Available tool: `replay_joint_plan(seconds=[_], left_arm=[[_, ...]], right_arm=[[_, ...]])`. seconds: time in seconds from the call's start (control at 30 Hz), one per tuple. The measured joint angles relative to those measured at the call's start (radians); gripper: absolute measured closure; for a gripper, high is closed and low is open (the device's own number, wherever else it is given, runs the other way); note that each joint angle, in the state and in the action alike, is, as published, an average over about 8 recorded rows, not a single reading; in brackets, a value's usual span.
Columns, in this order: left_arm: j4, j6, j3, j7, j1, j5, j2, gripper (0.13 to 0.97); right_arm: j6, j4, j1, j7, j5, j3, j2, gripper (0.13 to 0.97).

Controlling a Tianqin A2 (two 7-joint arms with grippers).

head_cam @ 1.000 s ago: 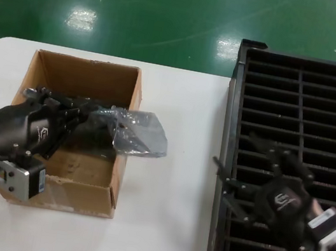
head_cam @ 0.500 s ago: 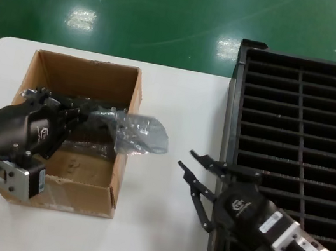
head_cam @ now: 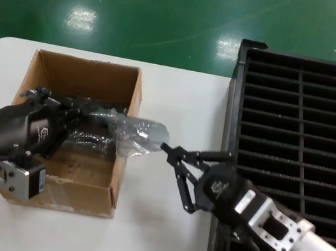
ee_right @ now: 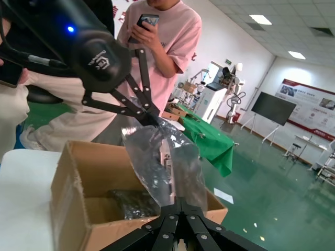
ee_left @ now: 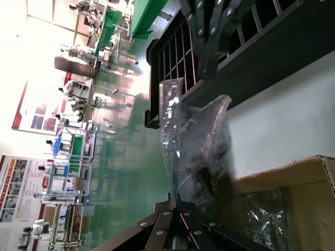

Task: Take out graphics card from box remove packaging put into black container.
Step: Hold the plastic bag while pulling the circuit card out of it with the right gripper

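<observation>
Left fingers point(head_cam: 83, 113): we see them pinched on packaging point(head_cam: 134, 134), over box point(head_cam: 75, 142), mid-left.
Right gripper point(head_cam: 172, 155): closed, touching bag's tip, centre frame.

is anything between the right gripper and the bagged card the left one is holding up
Nothing visible. The right gripper, jaws shut, sits at the free end of the plastic bag, which the left gripper holds over the cardboard box. Only bare white table lies below.
</observation>
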Motion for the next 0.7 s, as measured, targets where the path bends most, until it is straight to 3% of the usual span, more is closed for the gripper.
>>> replay_joint_plan(seconds=[0.7], left_arm=[[0.000, 0.000, 0.000, 0.000, 0.000, 0.000, 0.000, 0.959]], right_arm=[[-0.125, -0.328, 0.291, -0.095, -0.022, -0.088, -0.128, 0.961]])
